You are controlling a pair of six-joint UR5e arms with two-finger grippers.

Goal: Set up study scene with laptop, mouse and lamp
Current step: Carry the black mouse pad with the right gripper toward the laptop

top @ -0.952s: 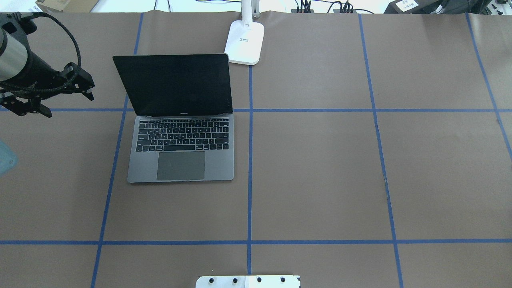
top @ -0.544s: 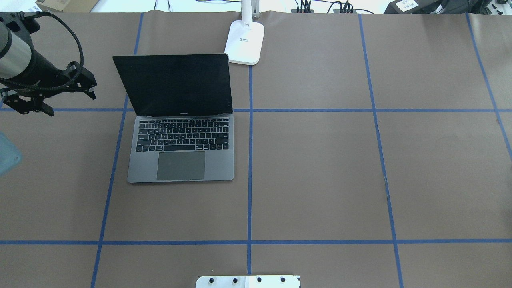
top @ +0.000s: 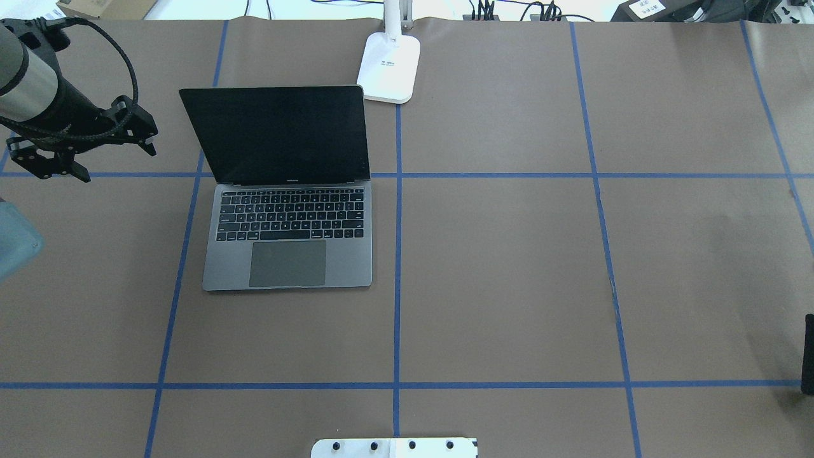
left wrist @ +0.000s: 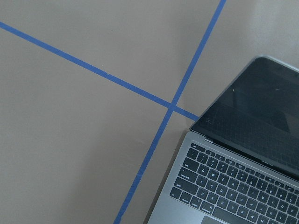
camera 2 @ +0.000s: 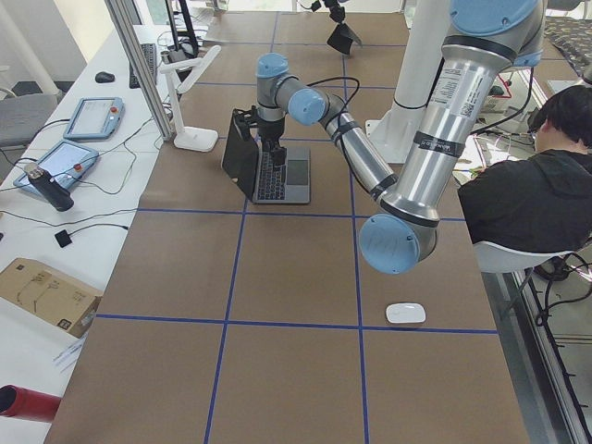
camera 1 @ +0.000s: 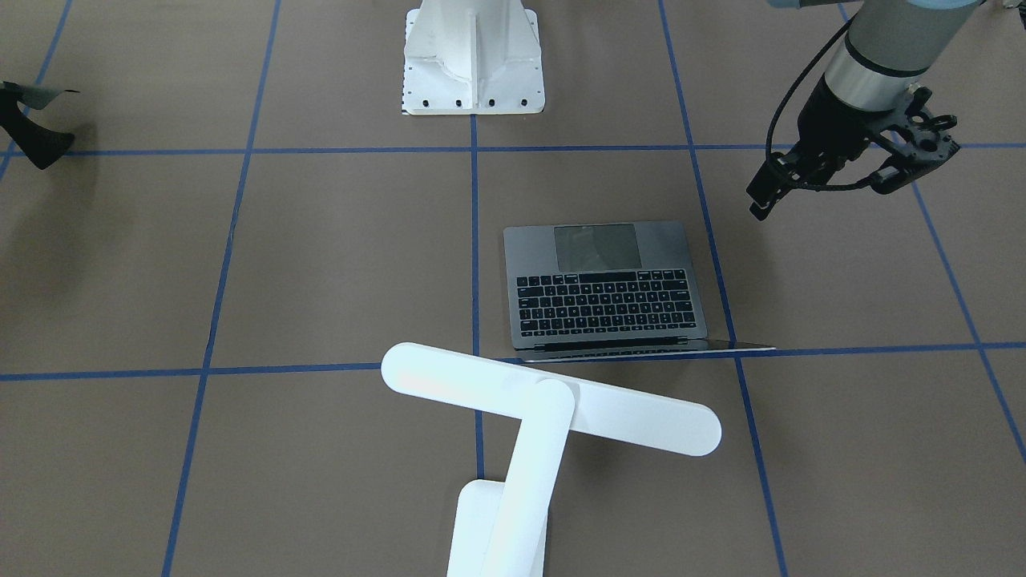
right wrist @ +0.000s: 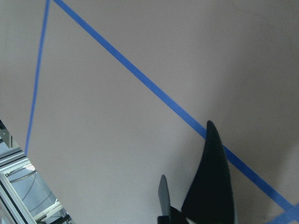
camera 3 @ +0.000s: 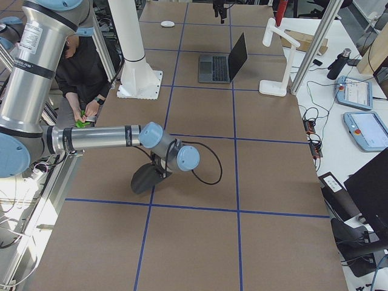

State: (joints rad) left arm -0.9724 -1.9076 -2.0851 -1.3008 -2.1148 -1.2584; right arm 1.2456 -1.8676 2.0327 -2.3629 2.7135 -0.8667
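The grey laptop (top: pixel 289 254) stands open left of the table's centre, its dark screen toward the far edge. The white lamp (top: pixel 389 67) stands behind the laptop's right corner; its bar head (camera 1: pixel 553 401) shows in the front view. The white mouse (camera 2: pixel 405 314) lies far out at the table's left end, near the robot's side. My left gripper (top: pixel 117 164) hovers open and empty just left of the laptop's screen. At the table's right end my right gripper (camera 3: pixel 159 173) is shut on a limp black pad (camera 3: pixel 144 179) that hangs close over the paper.
The white bolted pedestal (camera 1: pixel 473 56) stands at the robot's edge of the table. A seated person (camera 2: pixel 527 203) is beside the table on the robot's side. Blue tape lines grid the brown paper. Tablets and cables lie beyond the far edge.
My left gripper has barely moved. A black strip of the pad has come in at the overhead view's right edge.
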